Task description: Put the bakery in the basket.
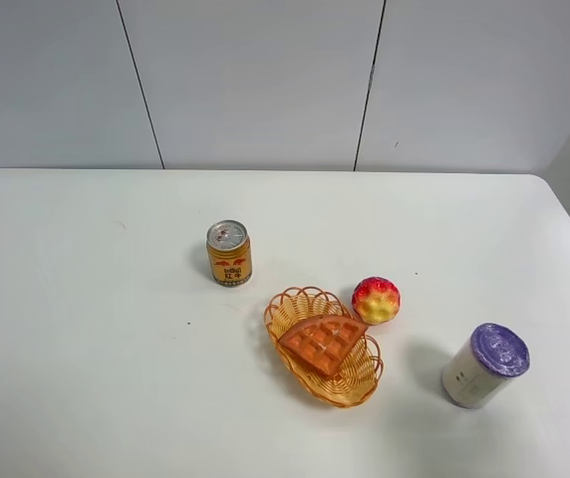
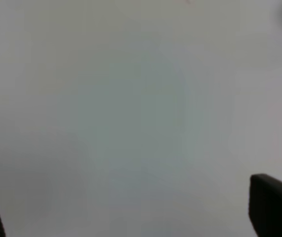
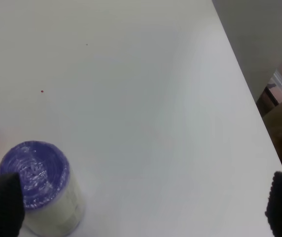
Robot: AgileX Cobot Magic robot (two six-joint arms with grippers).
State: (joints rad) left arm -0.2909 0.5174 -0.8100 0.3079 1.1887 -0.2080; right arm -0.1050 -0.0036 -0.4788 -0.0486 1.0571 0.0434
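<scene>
Orange-brown grid-patterned waffle wedge (image 1: 323, 343) is lying inside the golden oval wicker basket (image 1: 290, 307).
Both claws, left (image 2: 131, 224) and right (image 3: 141, 207), are hanging released, grasping nothing, above the white counter (image 1: 86, 329).

Bare table (image 1: 86, 329) left of basket (image 1: 292, 311), fruit (image 1: 376, 300) crowding its right rim, can (image 1: 229, 253) behind-left, purple-lidded cup (image 1: 484, 365) right.

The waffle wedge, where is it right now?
In the exterior high view, the waffle wedge lies inside the wicker basket, just right of table centre, with the round fruit beside the basket's rim.
</scene>
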